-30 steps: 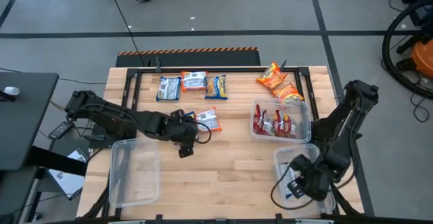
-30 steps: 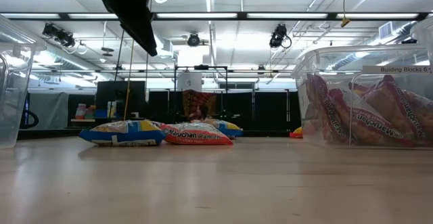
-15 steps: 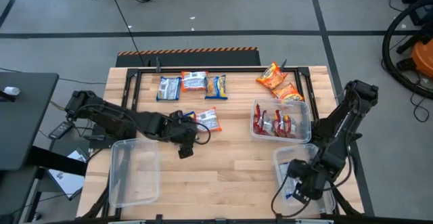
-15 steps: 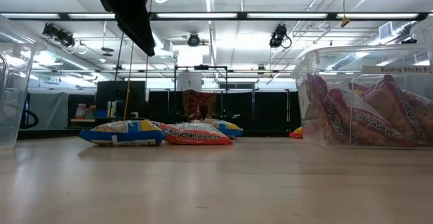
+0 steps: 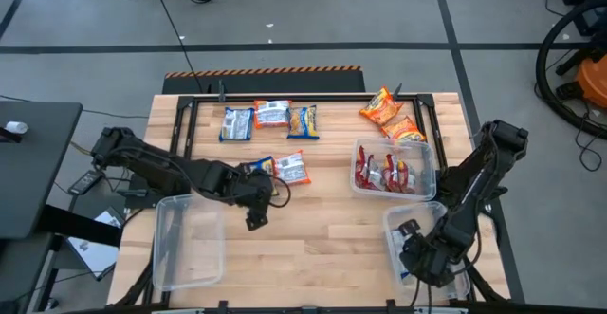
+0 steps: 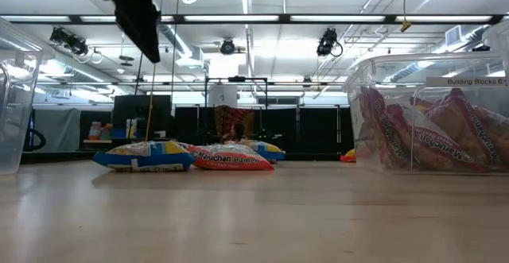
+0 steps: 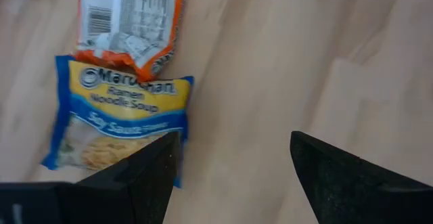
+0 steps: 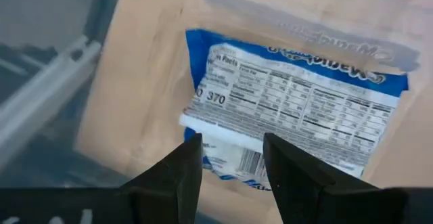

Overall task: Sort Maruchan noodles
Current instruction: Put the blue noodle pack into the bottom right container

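Your left gripper (image 5: 252, 221) has slid toward 7 o'clock, off the desk-centre pair of packets (image 5: 285, 168); jaws wide, empty. Right gripper (image 5: 410, 257) has sunk deeper into the 5 o'clock bin (image 5: 391, 227), jaws apart over a blue packet (image 8: 298, 126). Red packets (image 5: 384, 174) fill the 3 o'clock bin (image 5: 362, 146). The 7 o'clock bin (image 5: 186, 240) looks empty. Others lie at 12 (image 5: 268, 120) and 1 (image 5: 392, 116).

Blue/yellow pkt (image 7: 115, 119), orange pkt (image 7: 128, 21), red pkts (image 5: 393, 174), blue/white pkt (image 8: 298, 109).

High view: overhead, straight down on the whole worktop (image 5: 313, 229). Low view: worktop height, level, facing 12 o'clock; both show the red-packet bin (image 5: 395, 170). Wrist views: close, looking down past each arm's jaws.
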You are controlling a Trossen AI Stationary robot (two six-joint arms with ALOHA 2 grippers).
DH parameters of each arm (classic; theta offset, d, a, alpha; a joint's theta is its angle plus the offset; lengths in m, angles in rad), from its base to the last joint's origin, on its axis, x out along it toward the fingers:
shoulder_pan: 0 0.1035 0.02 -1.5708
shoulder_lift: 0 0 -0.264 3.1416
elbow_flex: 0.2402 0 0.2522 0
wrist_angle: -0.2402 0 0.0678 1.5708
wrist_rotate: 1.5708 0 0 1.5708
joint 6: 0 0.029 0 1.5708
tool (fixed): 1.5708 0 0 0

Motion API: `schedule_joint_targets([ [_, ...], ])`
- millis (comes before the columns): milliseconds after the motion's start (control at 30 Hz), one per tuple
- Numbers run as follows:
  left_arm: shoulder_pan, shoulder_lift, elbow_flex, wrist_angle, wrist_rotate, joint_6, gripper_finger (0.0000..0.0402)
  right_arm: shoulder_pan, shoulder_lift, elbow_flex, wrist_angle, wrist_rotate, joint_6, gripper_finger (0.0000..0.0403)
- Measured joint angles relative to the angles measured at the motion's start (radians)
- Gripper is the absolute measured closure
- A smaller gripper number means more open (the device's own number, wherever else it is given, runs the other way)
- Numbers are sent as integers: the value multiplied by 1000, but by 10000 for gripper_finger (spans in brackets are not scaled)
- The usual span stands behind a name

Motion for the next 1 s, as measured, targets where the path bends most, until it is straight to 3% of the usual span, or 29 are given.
schedule_joint_targets([
  [267, 0, 0, 162, -70, 40, -156, 115, 10, -23, -151, 144, 0, 20, 241],
  [367, 0, -1, 204, -90, 36, -169, 115, 35, -23, -174, 182, 53, -123, 241],
  [533, 1, -1, 222, -92, 35, -195, 115, 78, -24, -195, 301, 101, -391, 241],
  [1000, -6, -1, 222, -83, 33, -258, 115, 66, 36, -206, 399, 19, -446, 241],
])
